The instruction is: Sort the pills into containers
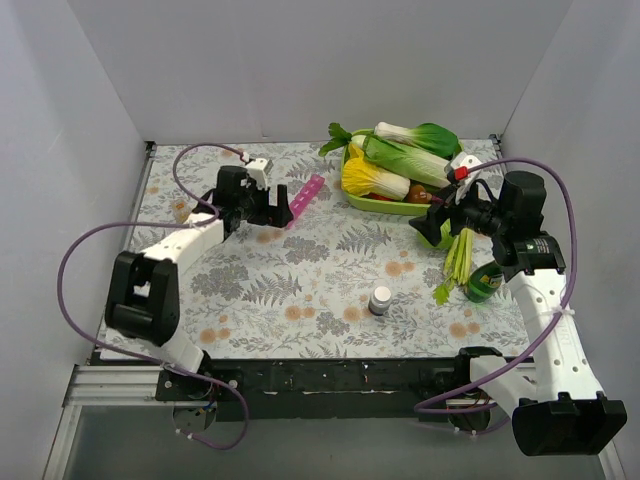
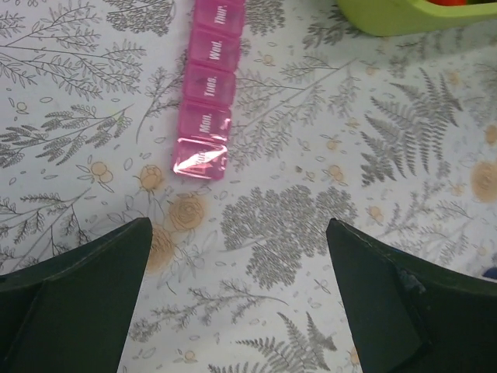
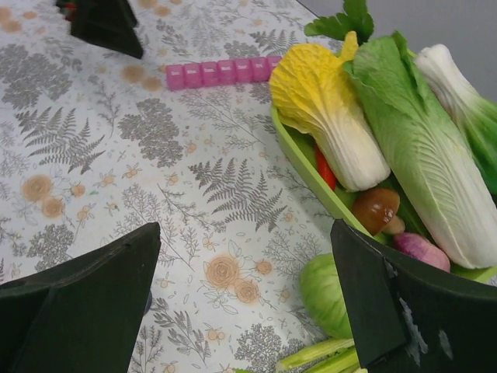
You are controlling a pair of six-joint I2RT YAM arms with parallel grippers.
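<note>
The pink pill organizer lies on the floral tablecloth at the back middle, its lids shut. It shows in the left wrist view and in the right wrist view. My left gripper is open and empty just left of the strip's near end; in its own view the strip lies ahead of the fingertips, apart from them. My right gripper is open and empty over the cloth beside the green tray. No loose pills show.
A small white-capped bottle stands at the front middle. A green tray of toy vegetables sits at the back right. A green cabbage ball, celery stalks and a dark green bottle lie by the right arm.
</note>
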